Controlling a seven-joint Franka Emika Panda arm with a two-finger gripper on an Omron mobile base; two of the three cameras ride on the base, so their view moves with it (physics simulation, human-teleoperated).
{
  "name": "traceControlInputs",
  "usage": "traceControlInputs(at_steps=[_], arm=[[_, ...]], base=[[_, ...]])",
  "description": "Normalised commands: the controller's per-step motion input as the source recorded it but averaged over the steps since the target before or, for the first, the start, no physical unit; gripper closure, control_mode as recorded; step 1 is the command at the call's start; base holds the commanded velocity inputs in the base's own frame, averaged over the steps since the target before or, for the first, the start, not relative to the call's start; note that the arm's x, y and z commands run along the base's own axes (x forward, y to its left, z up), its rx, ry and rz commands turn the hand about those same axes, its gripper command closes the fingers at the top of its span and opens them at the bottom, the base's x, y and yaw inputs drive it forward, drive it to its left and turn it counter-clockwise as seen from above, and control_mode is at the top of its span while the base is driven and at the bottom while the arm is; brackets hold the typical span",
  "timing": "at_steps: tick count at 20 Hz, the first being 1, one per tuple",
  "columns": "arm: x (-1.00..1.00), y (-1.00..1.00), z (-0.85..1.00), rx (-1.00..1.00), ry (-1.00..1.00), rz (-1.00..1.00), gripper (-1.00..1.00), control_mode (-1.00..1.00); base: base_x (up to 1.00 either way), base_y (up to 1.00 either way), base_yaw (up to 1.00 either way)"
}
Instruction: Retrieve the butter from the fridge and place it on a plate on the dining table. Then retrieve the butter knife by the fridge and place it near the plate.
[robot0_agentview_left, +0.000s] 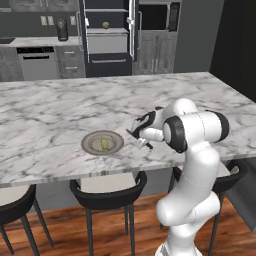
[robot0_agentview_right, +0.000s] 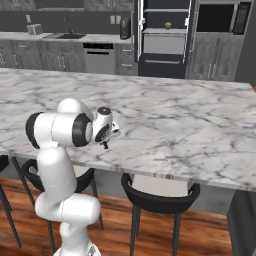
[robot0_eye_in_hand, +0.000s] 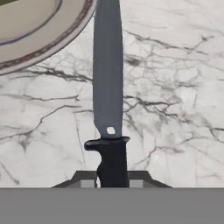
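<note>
The butter knife (robot0_eye_in_hand: 107, 74), a grey blade on a black handle, points along the hand view just above the marble dining table (robot0_agentview_left: 50, 110). My gripper (robot0_eye_in_hand: 113, 181) is shut on its handle. The blade's tip passes close beside the rim of the grey-beige plate (robot0_eye_in_hand: 48, 37). In the left base view the plate (robot0_agentview_left: 90, 145) lies near the table's front edge. The small pale-yellow butter (robot0_agentview_left: 104, 144) rests in its middle. My gripper (robot0_agentview_left: 140, 139) hangs low just right of the plate. From the right side my gripper (robot0_agentview_right: 106, 142) shows beside the arm. The dark fridge (robot0_agentview_left: 107, 55) stands open at the back.
Black round stools (robot0_agentview_left: 107, 192) stand under the table's front edge. Grey cabinets and a dishwasher (robot0_agentview_left: 37, 62) line the back wall left of the fridge (robot0_agentview_right: 165, 60). Broad bare marble (robot0_agentview_right: 190, 125) stretches right of and behind my hand.
</note>
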Motion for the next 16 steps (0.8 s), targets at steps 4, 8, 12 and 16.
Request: traceControlInputs(at_steps=[4,8,12,16], arm=[[0.13,0.24,-0.19,0.00,0.04,0.00,1.00,-1.00],[0.23,0.07,-0.12,0.00,0.02,0.00,1.00,-1.00],[0.24,0.00,-0.08,0.00,0.00,0.00,1.00,-1.00],[0.29,0.04,-0.09,0.00,0.05,0.00,1.00,-1.00]], base=[[0.00,0.00,0.00],[0.00,0.00,0.00],[0.00,0.00,0.00],[0.00,0.00,0.00]])
